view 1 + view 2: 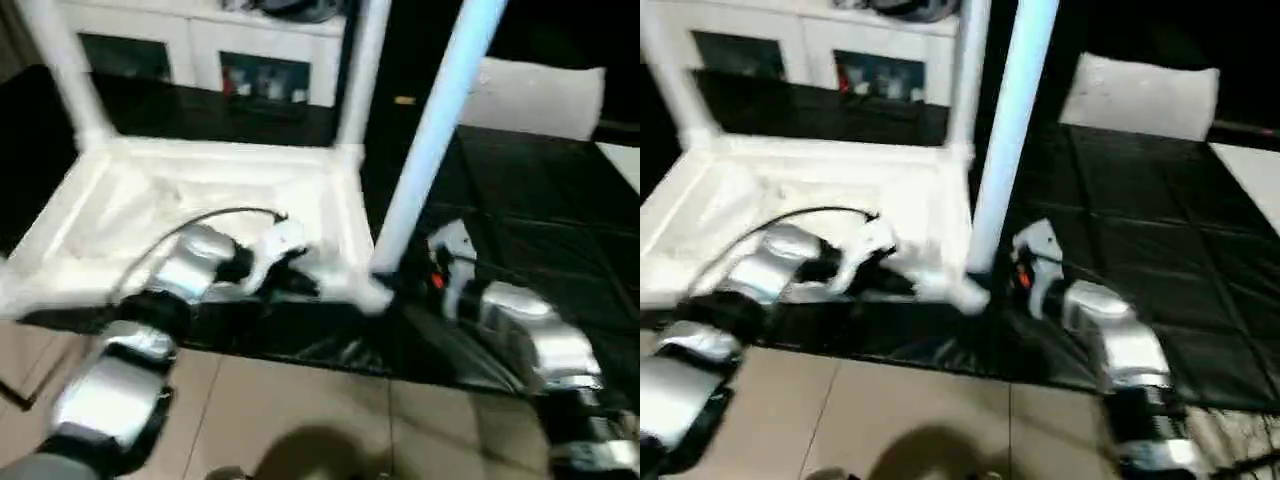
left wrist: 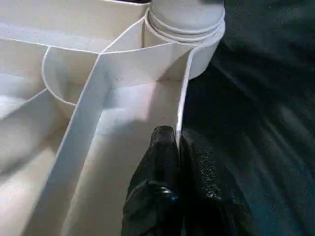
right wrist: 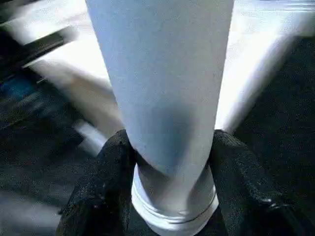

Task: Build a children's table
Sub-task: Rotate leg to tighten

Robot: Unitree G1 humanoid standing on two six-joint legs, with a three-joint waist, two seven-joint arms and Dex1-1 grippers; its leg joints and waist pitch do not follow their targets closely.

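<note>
The children's table top [image 1: 200, 200] lies upside down on a black mat, ribbed underside up. Two white legs stand in its far corners, one on the left [image 1: 60, 70] and one on the right [image 1: 362, 70]. A third leg [image 1: 430, 140] rises tilted from the near right corner socket [image 2: 189, 29]. My right gripper [image 3: 170, 162] is shut on this leg just above its lower end, a finger on each side. My left gripper [image 2: 178, 142] is shut on the thin side rim [image 2: 183, 93] of the top, close to that socket.
A white cabinet with glass doors [image 1: 200, 60] stands behind the table. A white cushion-like block [image 1: 540, 95] lies at the back right, and a flat white panel edge [image 1: 625, 160] shows at the far right. The black mat [image 1: 540, 210] spreads right; tan floor [image 1: 300, 420] is nearest me.
</note>
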